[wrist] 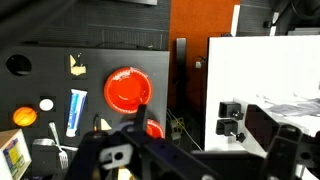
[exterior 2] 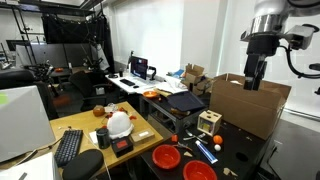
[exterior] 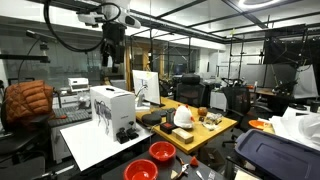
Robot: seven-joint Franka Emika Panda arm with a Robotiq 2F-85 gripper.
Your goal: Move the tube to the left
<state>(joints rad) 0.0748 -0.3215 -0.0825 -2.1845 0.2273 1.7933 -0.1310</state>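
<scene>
Gripper [exterior 2: 253, 86] high above the dark table [wrist: 110, 58], jaws spread wide and empty, blue tube [wrist: 75, 112] lying just beside a red bowl [wrist: 126, 88]

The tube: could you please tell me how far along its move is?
Nothing looks done yet: the tube lies on the dark table beside a red bowl. The pincer hangs open and empty high above. Left: descend, grasp the tube, shift it left.

We are seeing an arm [exterior 2: 278, 15] wearing pale grey-white shells with dark bands at the joints; a black cable [exterior: 50, 30] is looping off it; the gripper [exterior 2: 253, 82] is showing matte black, its body carrying a white mark in the wrist view.
</scene>
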